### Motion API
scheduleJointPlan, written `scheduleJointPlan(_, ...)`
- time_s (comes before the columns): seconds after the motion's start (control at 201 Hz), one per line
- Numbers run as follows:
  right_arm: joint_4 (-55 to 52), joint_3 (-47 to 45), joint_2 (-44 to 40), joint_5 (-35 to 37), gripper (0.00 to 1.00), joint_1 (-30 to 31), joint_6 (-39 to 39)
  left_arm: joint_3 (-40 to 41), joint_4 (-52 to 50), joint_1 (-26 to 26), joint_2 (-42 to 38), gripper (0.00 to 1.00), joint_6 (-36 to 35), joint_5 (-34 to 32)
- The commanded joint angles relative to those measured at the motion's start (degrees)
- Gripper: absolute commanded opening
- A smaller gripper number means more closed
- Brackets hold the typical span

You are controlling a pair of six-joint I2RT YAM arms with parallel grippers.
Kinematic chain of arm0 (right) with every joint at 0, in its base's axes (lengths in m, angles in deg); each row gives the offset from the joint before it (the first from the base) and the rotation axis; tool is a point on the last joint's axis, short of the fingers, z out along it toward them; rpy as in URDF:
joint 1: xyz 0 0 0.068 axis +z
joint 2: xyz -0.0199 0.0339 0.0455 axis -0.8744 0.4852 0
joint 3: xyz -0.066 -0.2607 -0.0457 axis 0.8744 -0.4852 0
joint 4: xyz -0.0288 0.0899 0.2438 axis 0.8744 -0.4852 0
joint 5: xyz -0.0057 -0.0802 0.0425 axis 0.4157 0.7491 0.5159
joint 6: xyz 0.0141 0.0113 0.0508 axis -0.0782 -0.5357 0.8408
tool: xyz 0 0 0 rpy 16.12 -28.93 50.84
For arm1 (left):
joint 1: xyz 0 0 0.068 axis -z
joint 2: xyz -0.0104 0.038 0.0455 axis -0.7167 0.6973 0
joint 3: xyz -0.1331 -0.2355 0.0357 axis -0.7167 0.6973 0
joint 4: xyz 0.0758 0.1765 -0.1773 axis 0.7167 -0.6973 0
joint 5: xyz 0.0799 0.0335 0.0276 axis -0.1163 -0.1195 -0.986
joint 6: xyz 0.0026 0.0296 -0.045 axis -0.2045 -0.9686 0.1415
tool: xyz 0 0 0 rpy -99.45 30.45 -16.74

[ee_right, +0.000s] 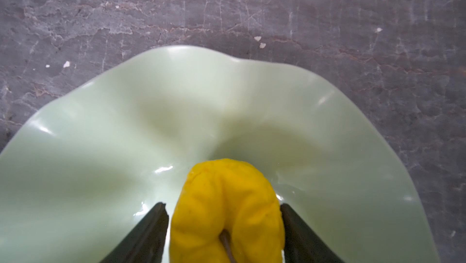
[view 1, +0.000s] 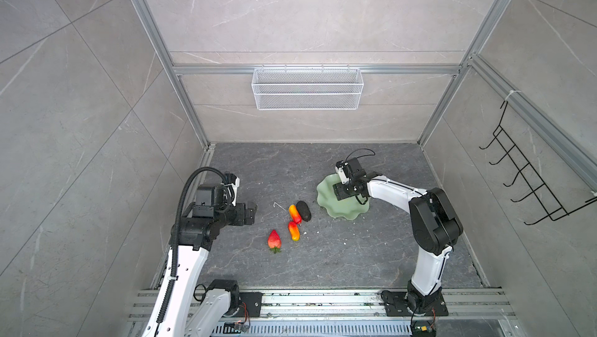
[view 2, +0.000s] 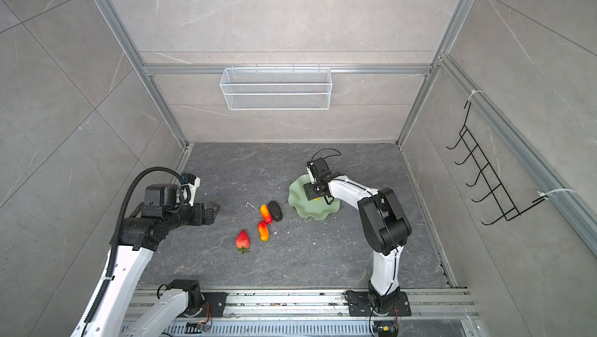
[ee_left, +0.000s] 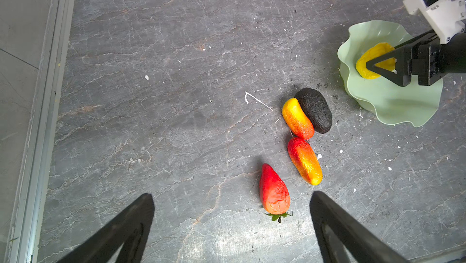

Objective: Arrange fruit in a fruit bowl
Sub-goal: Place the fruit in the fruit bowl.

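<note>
Right gripper (ee_right: 222, 207) astride yellow fruit (ee_right: 225, 186)

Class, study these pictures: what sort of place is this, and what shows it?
Probably a robot test cell: aluminium frame, tiled walls, left arm and right arm bolted to a rail.

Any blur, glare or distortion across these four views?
Right wrist view: the knobbly yellow round fruit is soft, too near the lens; glints streak the pale mint-green scalloped bowl. Left wrist view: sharp, red strawberry crisp. Both top views: evenly lit, aluminium frame posts splayed by wide lens.
</note>
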Motion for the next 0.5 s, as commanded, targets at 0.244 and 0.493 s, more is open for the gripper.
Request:
scheduleJointPlan(0.244,-6.4,3.7,-8.8,-0.5,0.92,-0.1,-2.5,-2.0,-0.1,-0.1,-0.8,1.0,-1.6,0.4)
scheduleJointPlan(0.493,-13.5,4.5,-18.5,-1.6,1.0,5.2,-4.7,-1.9,-0.3,-0.1,-1.1,1.0,-1.3,0.2)
